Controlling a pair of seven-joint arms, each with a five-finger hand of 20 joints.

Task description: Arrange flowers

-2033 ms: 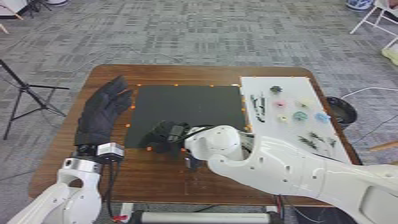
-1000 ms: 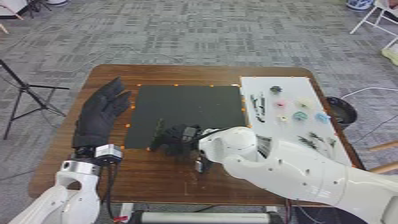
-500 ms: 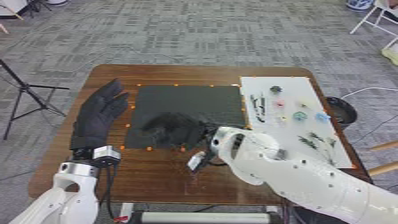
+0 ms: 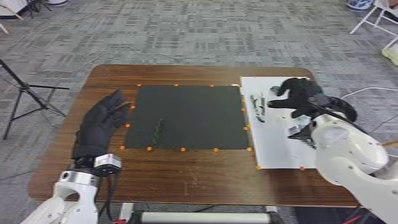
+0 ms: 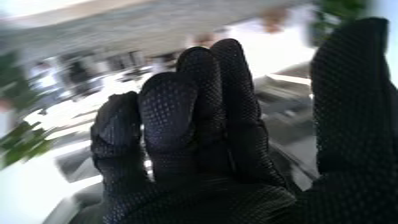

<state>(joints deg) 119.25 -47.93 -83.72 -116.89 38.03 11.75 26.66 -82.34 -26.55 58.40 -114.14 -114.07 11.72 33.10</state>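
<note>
Right hand [image 4: 306,95] poised at the white sheet [image 4: 275,156]; green stem [image 4: 158,132] laid on the black mat [image 4: 195,107].
Its fingers are partly curled, thumb spread apart, nothing seen gripped. The stem is set near the mat's left edge, its long axis pointed near-to-far, far end slightly right.

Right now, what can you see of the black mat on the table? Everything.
The black mat is a plain, matte, roughly square sheet, paper or thin cloth by its look, lying flat mid-table. Small orange markers run along its edges. One slender dark green sprig rests on its near-left part, pointing away from the robot. The white sheet lies alongside its right edge. The left hand is at its left edge; they don't touch.
</note>
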